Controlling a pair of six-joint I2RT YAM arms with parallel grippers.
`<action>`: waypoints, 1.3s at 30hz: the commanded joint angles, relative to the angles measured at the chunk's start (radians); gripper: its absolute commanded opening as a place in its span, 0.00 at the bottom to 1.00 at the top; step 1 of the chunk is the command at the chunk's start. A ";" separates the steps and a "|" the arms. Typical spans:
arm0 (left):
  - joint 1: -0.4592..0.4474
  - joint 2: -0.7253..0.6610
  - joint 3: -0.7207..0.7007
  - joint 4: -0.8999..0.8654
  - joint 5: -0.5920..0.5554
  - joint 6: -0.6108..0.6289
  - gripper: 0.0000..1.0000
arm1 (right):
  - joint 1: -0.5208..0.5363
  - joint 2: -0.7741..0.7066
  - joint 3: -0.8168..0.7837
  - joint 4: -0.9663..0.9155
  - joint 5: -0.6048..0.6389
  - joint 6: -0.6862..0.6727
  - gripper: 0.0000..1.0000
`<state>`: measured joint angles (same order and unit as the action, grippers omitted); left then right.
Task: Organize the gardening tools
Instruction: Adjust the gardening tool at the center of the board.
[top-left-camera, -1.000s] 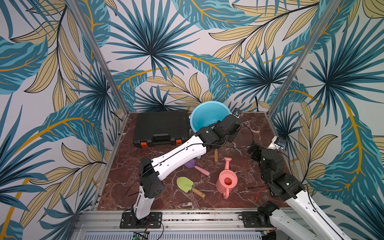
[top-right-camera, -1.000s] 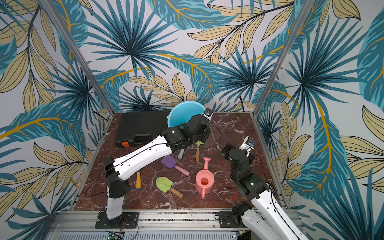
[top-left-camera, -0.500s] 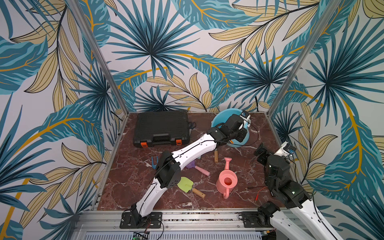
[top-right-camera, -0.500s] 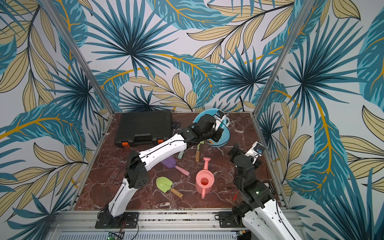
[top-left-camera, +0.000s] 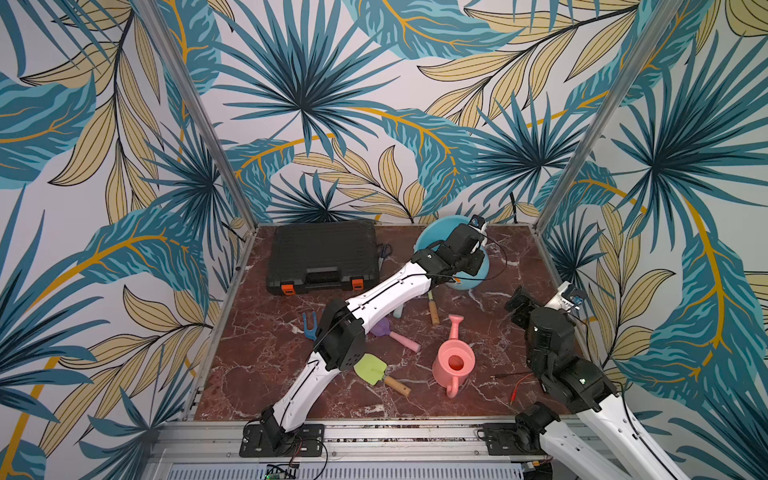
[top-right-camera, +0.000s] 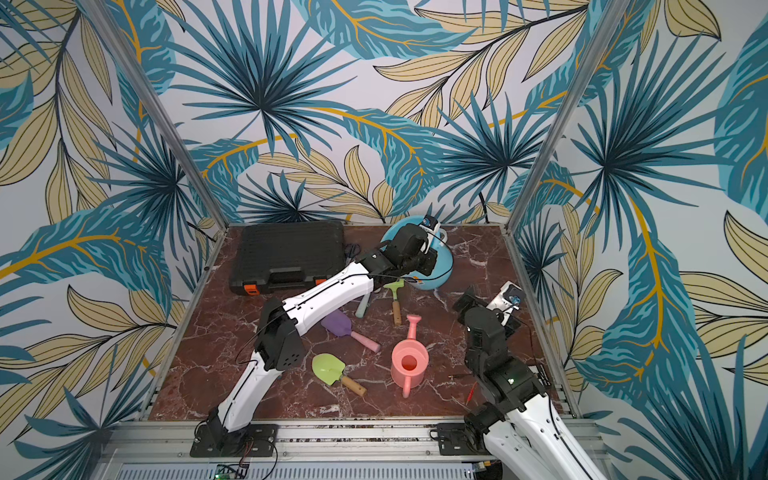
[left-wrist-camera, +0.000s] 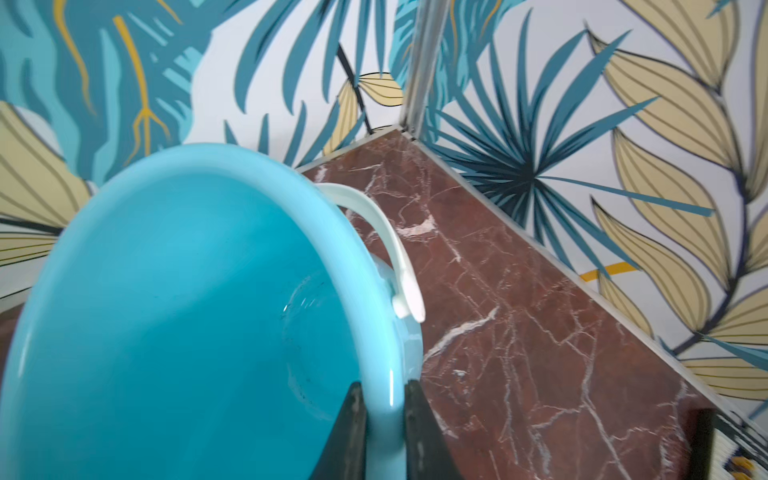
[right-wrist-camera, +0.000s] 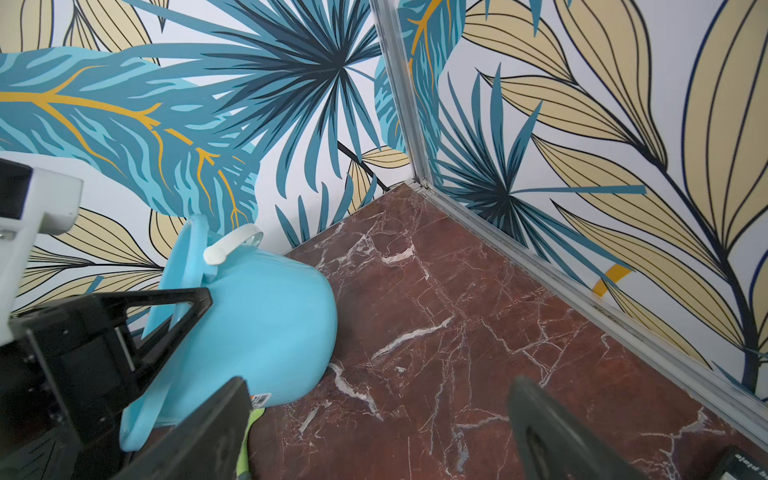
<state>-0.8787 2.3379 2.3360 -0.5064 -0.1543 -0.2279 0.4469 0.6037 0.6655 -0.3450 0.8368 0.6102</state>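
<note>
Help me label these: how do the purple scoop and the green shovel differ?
The purple scoop has a pink handle; the green shovel has a tan, wood-coloured one. The scoop lies farther back; the shovel lies nearer the front edge. Both lie flat on the table, handles angled the same way.

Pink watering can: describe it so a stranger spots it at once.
On the red marble tabletop, look near the front edge, right of centre. Beside the green shovel stands the pink watering can. It alone stands upright, with a spout; its neighbours lie flat.
</note>
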 joint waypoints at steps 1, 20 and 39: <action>0.010 -0.007 0.015 -0.178 -0.166 0.028 0.03 | 0.001 0.003 -0.012 0.015 -0.007 -0.004 0.99; 0.039 -0.145 -0.112 -0.382 -0.312 -0.005 0.04 | 0.001 0.005 -0.013 0.017 -0.015 -0.002 0.99; 0.030 -0.167 -0.115 -0.472 -0.521 0.149 0.06 | 0.000 0.021 -0.010 0.022 -0.029 -0.004 1.00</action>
<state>-0.8558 2.1914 2.2295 -0.9157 -0.5999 -0.1253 0.4469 0.6228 0.6655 -0.3412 0.8139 0.6102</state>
